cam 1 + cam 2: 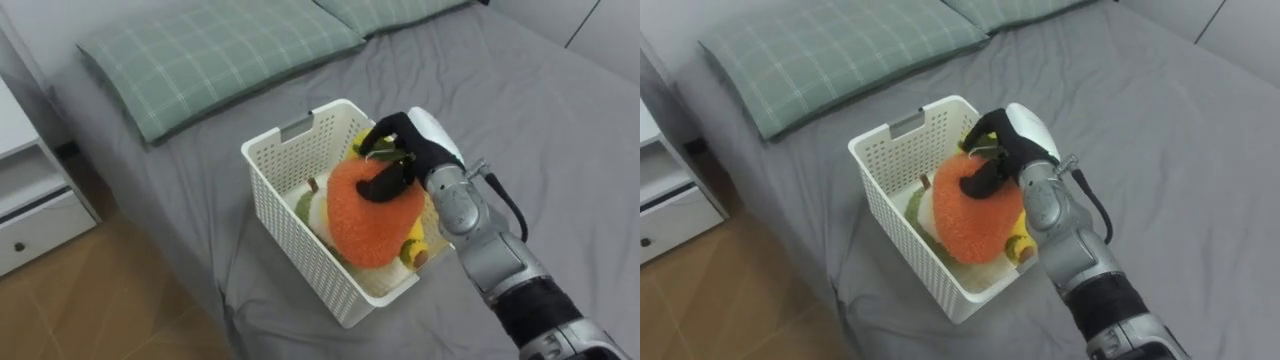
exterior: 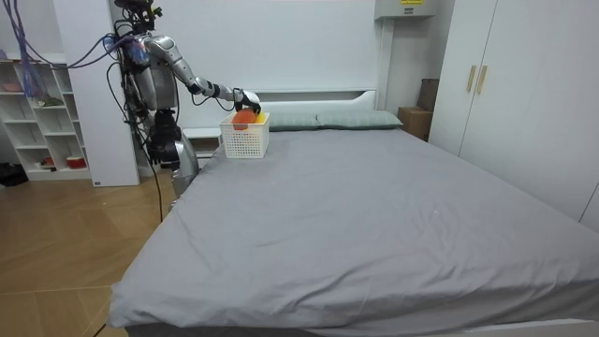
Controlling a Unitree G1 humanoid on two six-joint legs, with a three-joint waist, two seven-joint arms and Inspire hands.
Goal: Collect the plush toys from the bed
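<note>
Fingers (image 1: 386,186) of the right hand (image 1: 425,148) are curling round the top of the orange plush toy (image 1: 368,222) and are letting go of it. The toy is sitting inside the white basket (image 1: 288,215), directly under the fingers. Far to the left of the fingers, a white drawer unit (image 1: 30,215) is standing on the wooden floor (image 1: 120,300). Up and to the left of the fingers, a green checked pillow (image 1: 215,55) is lying on the grey bed (image 1: 545,120). The basket is standing on the bed, near its edge. Inside it, just left of the fingers and a little below them, a pale green and white toy (image 1: 308,208) is showing beside the orange one. Below the fingers and to the right, a yellow toy (image 1: 412,250) is lying against the basket wall. In the room view the robot is standing beside the bed near the pillows and is stretching its right arm over the basket.
</note>
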